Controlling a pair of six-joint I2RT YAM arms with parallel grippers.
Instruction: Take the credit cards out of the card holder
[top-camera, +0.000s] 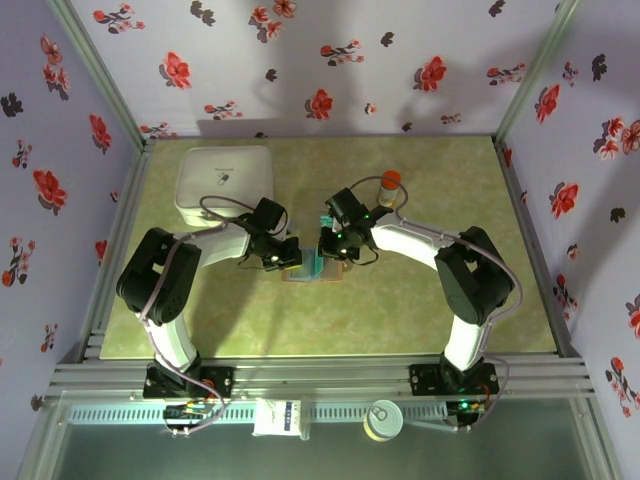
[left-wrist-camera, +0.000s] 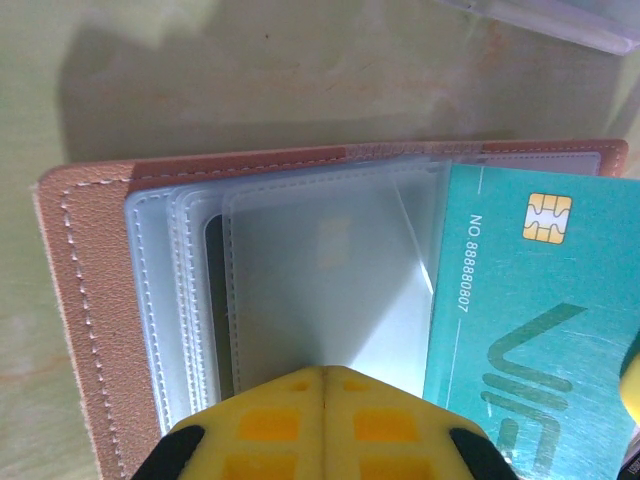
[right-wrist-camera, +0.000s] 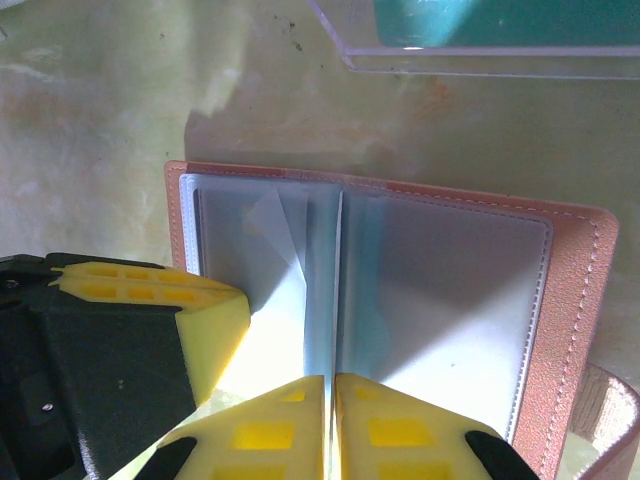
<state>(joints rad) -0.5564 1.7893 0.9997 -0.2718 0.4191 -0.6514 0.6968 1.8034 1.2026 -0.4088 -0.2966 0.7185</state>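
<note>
The tan card holder (top-camera: 296, 276) lies open in the middle of the table, its clear pockets (left-wrist-camera: 320, 280) facing up. My left gripper (left-wrist-camera: 325, 372) is shut and its tips press down on the top pocket of the left half of the card holder (left-wrist-camera: 90, 300). My right gripper (right-wrist-camera: 331, 378) is part open around a teal credit card (left-wrist-camera: 520, 320) with a gold chip. That card stands on edge over the fold of the card holder (right-wrist-camera: 575, 300). Both grippers (top-camera: 283, 255) (top-camera: 330, 250) meet over the holder. Whether other cards sit in the pockets is hidden.
A clear plastic tray (right-wrist-camera: 480, 45) holding something teal lies just beyond the holder, and its edge (left-wrist-camera: 560, 15) shows past the wallet. A big white square container (top-camera: 225, 183) stands at the back left and an orange-capped bottle (top-camera: 390, 187) behind the right arm.
</note>
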